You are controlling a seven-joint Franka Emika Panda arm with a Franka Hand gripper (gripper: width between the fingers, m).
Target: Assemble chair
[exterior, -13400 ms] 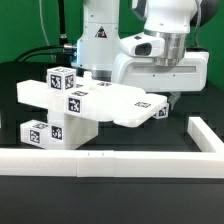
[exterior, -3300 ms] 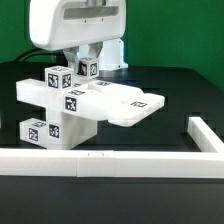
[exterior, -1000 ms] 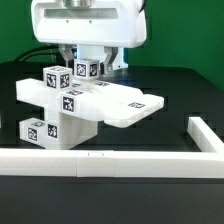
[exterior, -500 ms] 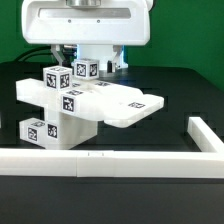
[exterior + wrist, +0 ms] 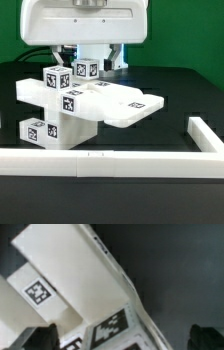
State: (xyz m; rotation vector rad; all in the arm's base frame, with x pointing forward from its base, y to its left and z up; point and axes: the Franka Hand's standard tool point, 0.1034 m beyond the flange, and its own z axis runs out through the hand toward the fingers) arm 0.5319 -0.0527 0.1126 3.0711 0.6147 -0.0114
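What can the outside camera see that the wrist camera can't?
Only the exterior view shows the arm, the whole chair, the long white rail and the green wall. The wrist view shows close up the dark tips of the open fingers, one at each side, with nothing between them. Both show white chair parts with black-and-white tags on a dark table.

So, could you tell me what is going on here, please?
The arm is putting a white chair together on the black table. The parts are already stacked into one cluster with tagged blocks on top. The gripper hangs just behind the cluster, jaws open and holding nothing.
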